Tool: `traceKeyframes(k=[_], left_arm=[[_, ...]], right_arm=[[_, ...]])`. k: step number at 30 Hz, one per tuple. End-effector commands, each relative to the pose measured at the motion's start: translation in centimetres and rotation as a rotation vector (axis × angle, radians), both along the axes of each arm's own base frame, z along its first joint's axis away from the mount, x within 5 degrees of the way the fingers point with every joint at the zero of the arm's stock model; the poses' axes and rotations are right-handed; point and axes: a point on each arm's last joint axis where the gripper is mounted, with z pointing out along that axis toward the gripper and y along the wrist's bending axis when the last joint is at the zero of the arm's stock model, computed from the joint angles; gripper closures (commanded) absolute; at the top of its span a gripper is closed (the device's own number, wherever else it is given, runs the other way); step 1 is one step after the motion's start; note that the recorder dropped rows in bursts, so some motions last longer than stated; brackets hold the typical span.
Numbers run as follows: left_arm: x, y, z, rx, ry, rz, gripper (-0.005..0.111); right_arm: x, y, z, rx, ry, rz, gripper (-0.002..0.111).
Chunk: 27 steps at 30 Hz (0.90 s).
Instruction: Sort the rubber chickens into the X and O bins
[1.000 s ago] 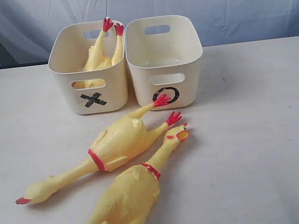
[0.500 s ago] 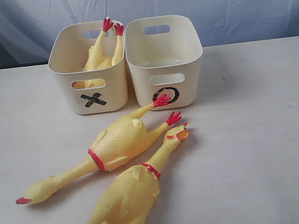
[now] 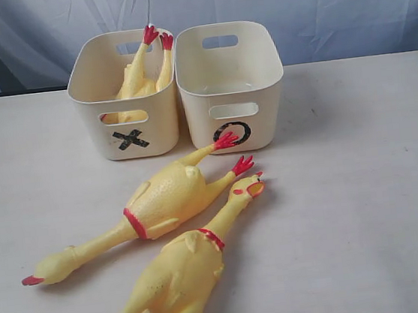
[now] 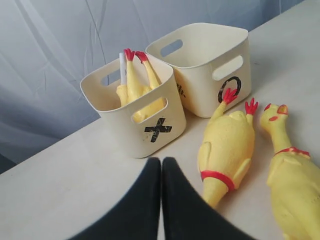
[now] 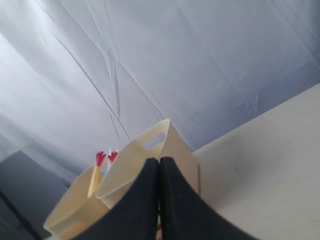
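Standing feet-up in the X bin [image 3: 163, 135], at 9 o'clock of the O bin [image 3: 268, 112], is one chicken [image 3: 139, 77]. The second chicken [image 3: 165, 199] and third chicken [image 3: 177, 277] lie on the table [image 3: 366, 206] at 6 o'clock. The left claw [image 4: 161, 165] and right claw [image 5: 159, 167] are each pressed together, apparently empty.

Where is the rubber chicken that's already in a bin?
The rubber chicken sits feet-up inside the X bin, on the left of the exterior view, right beside the O bin.
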Motion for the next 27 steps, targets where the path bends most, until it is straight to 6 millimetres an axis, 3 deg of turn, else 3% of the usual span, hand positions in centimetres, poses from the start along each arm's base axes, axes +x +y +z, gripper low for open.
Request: traceKeyframes(k=[1, 3, 8, 17, 21, 27], left_arm=[[-0.7, 0.5, -0.1, -0.048, -0.003, 0.055, 0.106], [-0.7, 0.9, 0.1, -0.089, -0.005, 0.112, 0.106], [-0.7, 1.7, 0.2, -0.166, -0.003, 0.219, 0.106], [-0.8, 1.7, 0.2, -0.173, -0.010, 0.220, 0.106], [-0.8, 1.7, 0.2, -0.174, -0.010, 0.220, 0.106], [-0.8, 1.7, 0.2, -0.176, -0.009, 0.219, 0.106]], right_arm=[[0.0, -0.2, 0.1, 0.181, -0.004, -0.010, 0.108], [-0.1, 0.1, -0.1, 0.156, 0.028, 0.029, 0.108], [-1.0, 1.4, 2.3, 0.041, 0.043, 0.170, 0.108], [-3.4, 3.2, 6.7, -0.399, -0.081, 0.386, 0.108], [-2.4, 3.8, 7.1, -0.493, -0.005, 0.468, 0.108], [1.3, 4.9, 6.9, -0.422, 0.247, 0.606, 0.108]])
